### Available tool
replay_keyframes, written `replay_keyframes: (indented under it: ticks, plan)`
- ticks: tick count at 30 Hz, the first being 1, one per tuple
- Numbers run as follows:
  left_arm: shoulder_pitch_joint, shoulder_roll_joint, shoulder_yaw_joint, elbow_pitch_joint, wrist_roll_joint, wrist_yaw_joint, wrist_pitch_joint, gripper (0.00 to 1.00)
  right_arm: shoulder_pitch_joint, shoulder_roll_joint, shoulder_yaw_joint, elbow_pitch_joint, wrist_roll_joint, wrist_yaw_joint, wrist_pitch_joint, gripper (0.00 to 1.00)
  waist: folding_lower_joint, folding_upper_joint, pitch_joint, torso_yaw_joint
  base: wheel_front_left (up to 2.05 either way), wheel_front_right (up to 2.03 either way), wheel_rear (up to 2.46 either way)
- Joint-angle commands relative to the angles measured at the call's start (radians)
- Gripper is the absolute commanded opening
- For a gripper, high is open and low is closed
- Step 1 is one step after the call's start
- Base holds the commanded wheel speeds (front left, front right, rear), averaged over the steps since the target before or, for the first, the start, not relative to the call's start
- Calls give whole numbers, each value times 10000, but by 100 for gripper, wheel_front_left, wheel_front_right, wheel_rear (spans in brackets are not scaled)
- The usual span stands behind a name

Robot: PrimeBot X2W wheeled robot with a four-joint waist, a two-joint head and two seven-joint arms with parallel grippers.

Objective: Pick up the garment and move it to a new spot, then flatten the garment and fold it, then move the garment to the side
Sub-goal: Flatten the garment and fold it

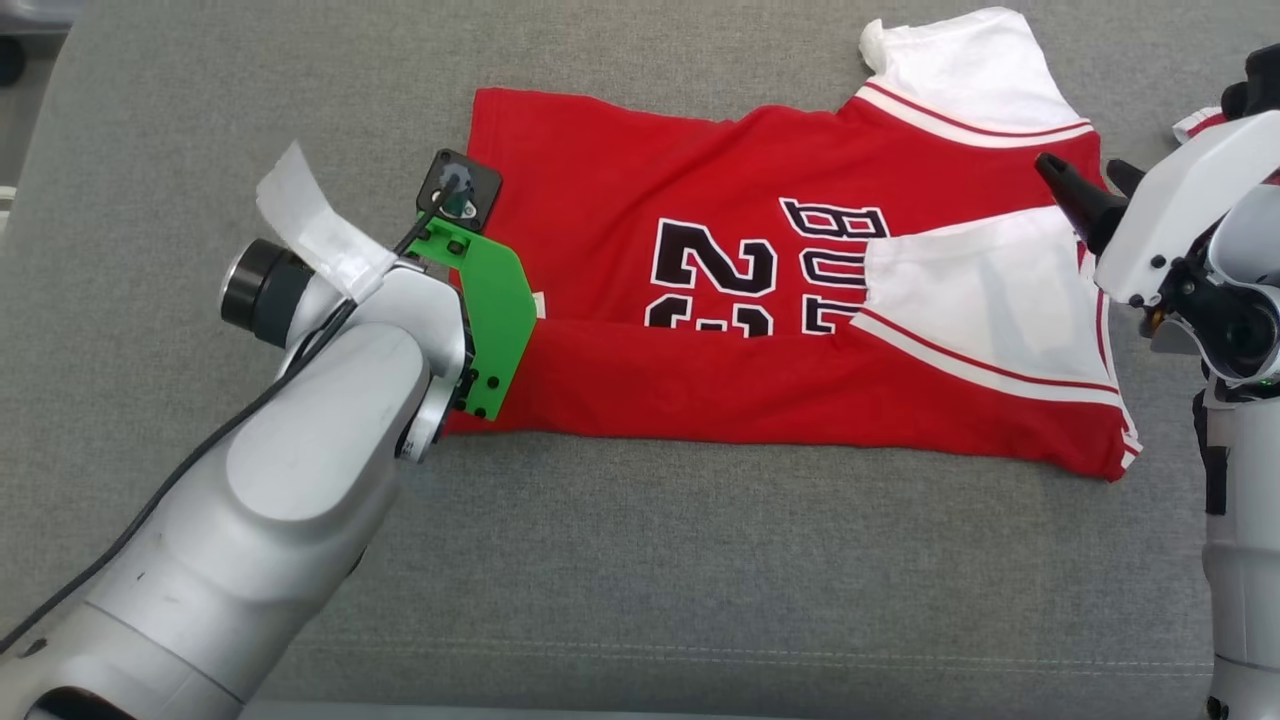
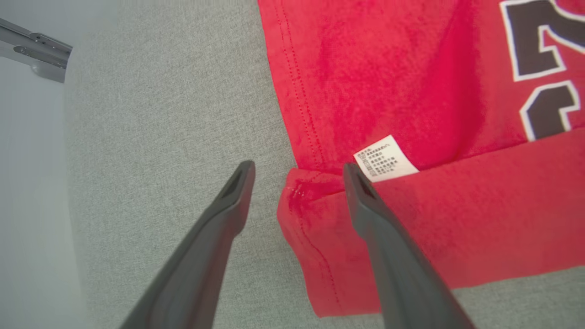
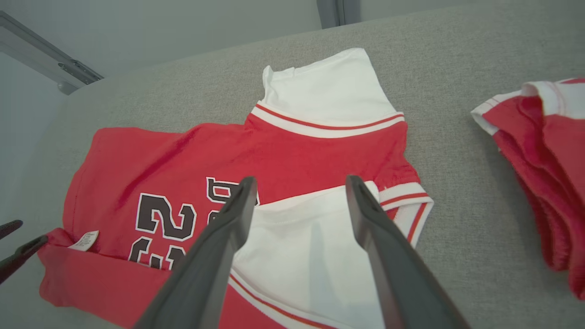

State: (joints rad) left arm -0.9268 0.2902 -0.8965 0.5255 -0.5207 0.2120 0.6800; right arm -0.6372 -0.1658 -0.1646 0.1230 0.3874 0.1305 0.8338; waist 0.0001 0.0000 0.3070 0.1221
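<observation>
**Left forearm (image 1: 280,480) looms closest; first fold of the jersey is in**

Left end effector (image 2: 298,167) hangs with its fingers spread wide at the hem corner of the red jersey (image 1: 620,170), gripping nothing. The care label (image 2: 386,157) pokes out beside one finger. Right end effector (image 3: 300,179) is likewise wide apart and empty, above the jersey's turned-in white sleeve (image 1: 960,290).

The jersey lies spread on the grey fabric surface (image 1: 700,580), its near long edge folded up across the number and that sleeve carried with it. By my reading, relocating and flattening are done and folding is under way. The far white sleeve (image 1: 970,70) lies unfolded, so the far edge, a crosswise fold and the shift aside remain. Right of the jersey, well apart, sits another red-and-white garment (image 3: 539,132), bunched.
</observation>
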Motion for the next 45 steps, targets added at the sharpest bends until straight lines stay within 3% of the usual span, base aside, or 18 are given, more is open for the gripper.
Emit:
replay_keyframes:
  ticks: [1,9,26,45]
  plan:
    - [151,9,52,-22,-54,56,-109,100,165,-46,-41,-44,-86,2,-23,100,-1,0,-122,7,0,0,0]
    - [1079,263,385,-398,-221,414,-1461,100,1063,184,-416,-678,-294,2,315,100,-1,0,-832,-150,0,0,0]
    - [3546,795,515,-1178,-495,1229,-3173,100,3420,1045,-878,-1065,-778,2,-624,100,-1,0,-1724,-540,0,0,0]
    - [3447,361,645,329,-863,1192,-3596,100,3997,1139,-1212,-6,-1249,2,-1232,100,-1,0,-1317,-687,0,0,0]
